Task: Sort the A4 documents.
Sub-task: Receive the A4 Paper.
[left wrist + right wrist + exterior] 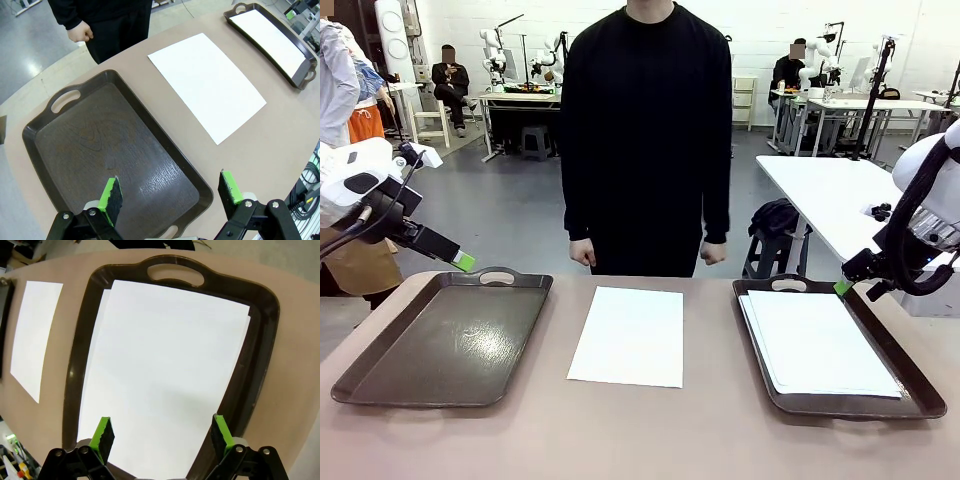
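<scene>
Lying flat on the tan surface [640,440], a single A4 document [628,335] is sitting bare between two dark brown handled trays, square to the near edge. To the left of this sheet, near it but not touching, the left tray [445,340] is resting with nothing in it, its glossy floor catching the light. To the right of the sheet, likewise apart from it, the right tray [920,400] is carrying a stack of A4 documents [820,340], the sheets sitting slightly offset so that lower edges are peeking out along two sides. Left of the single A4 document, the left end effector [170,186] is hanging above the left tray, its green-padded fingers standing wide apart and gripping nothing. Right of the single A4 document, the right end effector [162,426] is hovering over the stack in the right tray, its jaws also spreading fully and holding nothing. Beyond the single A4 document, at the far edge of the surface, a person [645,140] in black is standing with both hands hanging loosely curled at the sides, touching nothing.
</scene>
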`<state>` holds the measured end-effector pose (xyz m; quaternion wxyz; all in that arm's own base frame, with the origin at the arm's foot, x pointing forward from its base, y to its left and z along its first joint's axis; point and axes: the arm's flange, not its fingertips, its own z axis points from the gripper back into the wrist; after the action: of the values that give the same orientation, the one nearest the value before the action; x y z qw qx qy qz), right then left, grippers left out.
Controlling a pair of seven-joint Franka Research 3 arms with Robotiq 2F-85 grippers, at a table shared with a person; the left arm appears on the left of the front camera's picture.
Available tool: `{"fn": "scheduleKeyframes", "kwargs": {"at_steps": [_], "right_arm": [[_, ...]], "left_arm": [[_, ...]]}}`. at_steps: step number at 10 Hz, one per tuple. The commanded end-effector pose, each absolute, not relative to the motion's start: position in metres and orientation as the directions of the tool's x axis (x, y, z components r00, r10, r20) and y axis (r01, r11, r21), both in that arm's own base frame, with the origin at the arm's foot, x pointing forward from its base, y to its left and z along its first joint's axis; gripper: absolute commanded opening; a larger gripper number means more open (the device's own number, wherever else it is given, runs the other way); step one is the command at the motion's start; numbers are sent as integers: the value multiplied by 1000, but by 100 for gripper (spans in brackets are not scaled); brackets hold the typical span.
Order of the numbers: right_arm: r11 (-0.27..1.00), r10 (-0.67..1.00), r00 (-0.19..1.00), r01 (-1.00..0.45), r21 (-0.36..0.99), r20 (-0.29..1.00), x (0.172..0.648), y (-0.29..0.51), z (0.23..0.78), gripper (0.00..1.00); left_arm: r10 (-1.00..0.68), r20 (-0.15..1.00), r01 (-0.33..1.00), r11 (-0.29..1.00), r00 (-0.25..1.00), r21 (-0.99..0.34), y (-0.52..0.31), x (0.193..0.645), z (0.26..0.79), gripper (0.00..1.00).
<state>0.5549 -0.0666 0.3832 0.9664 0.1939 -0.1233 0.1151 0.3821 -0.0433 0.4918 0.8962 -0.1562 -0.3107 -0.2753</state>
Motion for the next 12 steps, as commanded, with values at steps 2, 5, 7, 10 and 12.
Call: {"fn": "scheduleKeyframes", "kwargs": {"at_steps": [2, 5, 7, 10, 12], "right_arm": [[816, 288, 825, -477, 326, 486, 539, -40, 421, 100], [597, 443, 617, -744, 300, 651, 528, 14, 473, 100], [403, 535, 434, -885, 233, 725, 513, 37, 504, 100], [236, 592, 359, -933, 271, 721, 492, 52, 519, 100], [268, 576, 416, -909, 319, 704, 494, 51, 515, 100]], "left_arm": [[-393, 646, 593, 797, 655, -117, -41, 383, 490, 100], [-393, 646, 593, 797, 655, -117, -41, 383, 490, 100], [-393, 646, 593, 797, 655, -117, -41, 383, 490, 100], [-393, 646, 593, 797, 655, -117, -41, 383, 490, 100], [-393, 646, 593, 797, 655, -117, -41, 383, 490, 100]]}}
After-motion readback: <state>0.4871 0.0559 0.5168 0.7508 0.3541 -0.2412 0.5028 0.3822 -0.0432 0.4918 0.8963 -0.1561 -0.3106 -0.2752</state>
